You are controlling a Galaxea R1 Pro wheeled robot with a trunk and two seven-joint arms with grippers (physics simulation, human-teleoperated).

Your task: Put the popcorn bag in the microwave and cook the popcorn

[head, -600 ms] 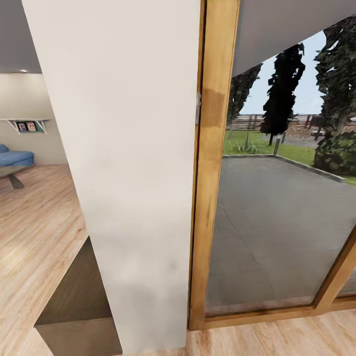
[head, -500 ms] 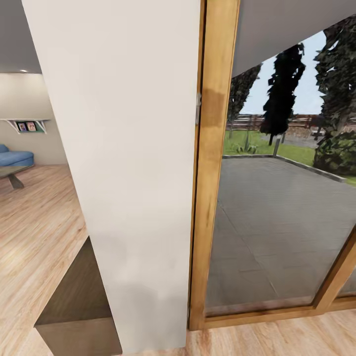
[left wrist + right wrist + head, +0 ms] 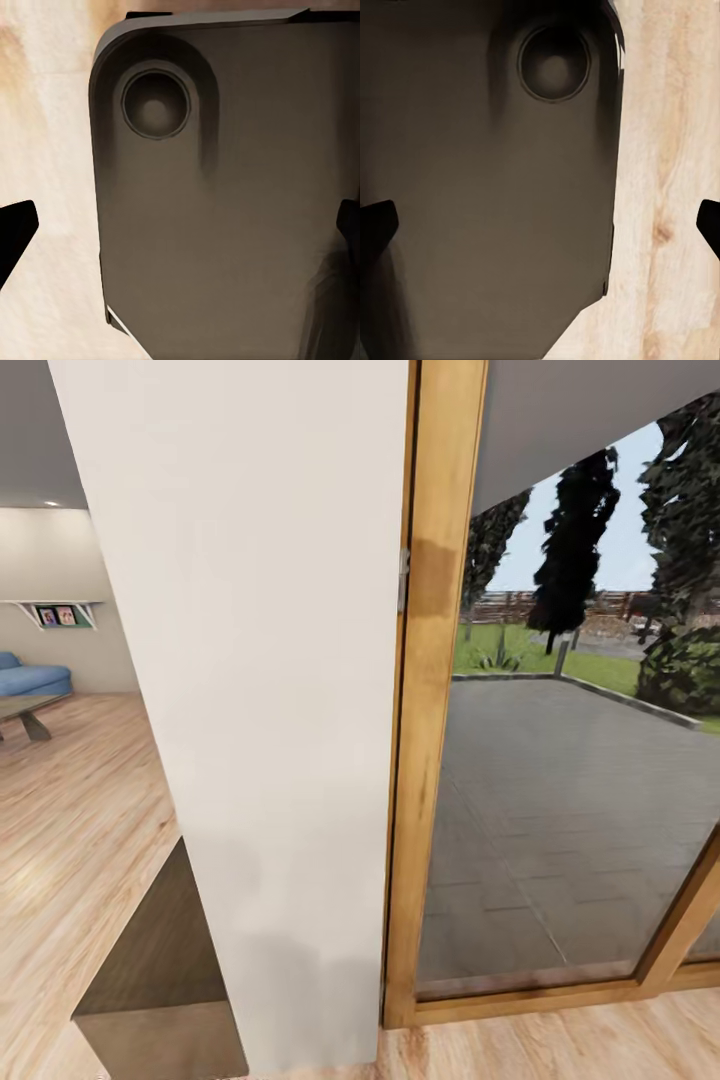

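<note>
Change since earlier: barely any; my head camera had drifted a touch, so the white wall pillar and wooden door frame sat slightly shifted. Nothing in the room itself had moved.
Head view: I faced the pillar, with a glass door onto a grey patio and dark trees. Far off at one side stood a blue sofa on a wooden floor.
Left gripper: fingers spread wide, empty, hanging over my own dark base.
Right gripper: likewise spread wide and empty, above the base and floor.
Task's things: the popcorn bag, microwave and countertop were somewhere out of my sight.
Progress: by my judgement nothing was done yet; I had still to reach the kitchen, fetch the bag, load it and heat it.
Containers: none visible to check.
</note>
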